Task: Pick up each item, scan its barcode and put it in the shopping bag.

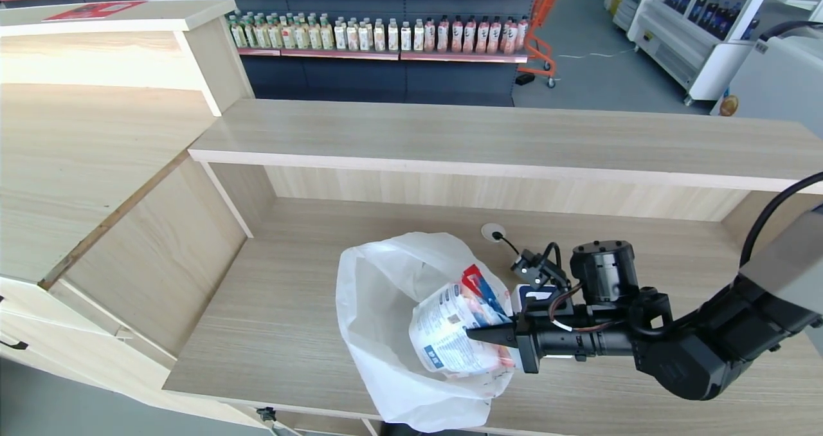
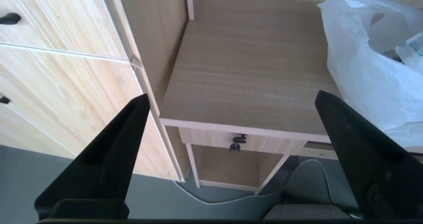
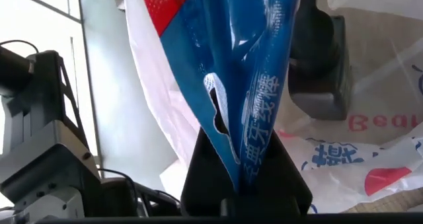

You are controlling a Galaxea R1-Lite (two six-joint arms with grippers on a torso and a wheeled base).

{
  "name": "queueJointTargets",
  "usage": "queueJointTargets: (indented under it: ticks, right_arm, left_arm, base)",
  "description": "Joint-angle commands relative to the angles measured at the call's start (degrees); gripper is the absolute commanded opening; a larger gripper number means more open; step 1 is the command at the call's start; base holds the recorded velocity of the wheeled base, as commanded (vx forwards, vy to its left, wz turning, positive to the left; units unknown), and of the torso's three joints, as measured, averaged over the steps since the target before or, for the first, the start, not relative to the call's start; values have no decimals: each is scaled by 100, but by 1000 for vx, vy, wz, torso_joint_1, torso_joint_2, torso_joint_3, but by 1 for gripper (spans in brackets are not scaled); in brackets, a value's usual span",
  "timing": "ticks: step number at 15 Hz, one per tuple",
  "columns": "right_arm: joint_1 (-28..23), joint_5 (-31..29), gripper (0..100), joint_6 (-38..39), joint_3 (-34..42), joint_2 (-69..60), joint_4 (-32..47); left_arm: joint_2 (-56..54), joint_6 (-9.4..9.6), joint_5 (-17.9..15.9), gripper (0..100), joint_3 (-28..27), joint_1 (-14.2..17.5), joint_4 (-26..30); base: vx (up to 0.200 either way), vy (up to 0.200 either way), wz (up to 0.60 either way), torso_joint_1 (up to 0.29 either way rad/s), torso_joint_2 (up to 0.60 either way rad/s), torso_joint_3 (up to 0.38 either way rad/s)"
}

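Head view: your right claw grasps the packet at the shopping bag's mouth on the counter; left wrist view: left claw released; right wrist view: the pinch sits on thin film, so lower well inside before letting go.

Pretty bright all round: the counter is lit evenly from overhead, and only a soft shadow is cast under the raised ledge. Light is let through the thin shopping bag. Up close, the floss-pick packet is backlit against a washed-out white patch.
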Motion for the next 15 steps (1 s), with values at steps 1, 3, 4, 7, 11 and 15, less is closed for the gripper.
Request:
queueJointTargets:
  ticks: [1, 3, 4, 7, 11, 15]
  right_arm:
    - [50, 0, 0, -14, -112, 186, 6]
    - [77, -8, 0, -120, -200, 291, 6]
    - [77, -8, 0, -199, -235, 344, 6]
    - [85, -8, 0, -208, -270, 344, 6]
    - [103, 36, 100, -129, -473, 326, 15]
    - [103, 44, 100, 118, -525, 238, 6]
  left_arm:
    - [-2, -2, 1, 100, 0, 1, 0]
    - [-2, -2, 1, 100, 0, 1, 0]
    - [-2, -2, 1, 100, 0, 1, 0]
    - [-2, -2, 1, 100, 0, 1, 0]
    - [-2, -2, 1, 100, 0, 1, 0]
    - [-2, -2, 1, 100, 0, 1, 0]
  base:
    - [0, 0, 0, 0, 0, 0]
    - [0, 0, 0, 0, 0, 0]
    - [0, 0, 0, 0, 0, 0]
    - [0, 0, 0, 0, 0, 0]
    - [0, 0, 0, 0, 0, 0]
    - [0, 0, 0, 0, 0, 0]
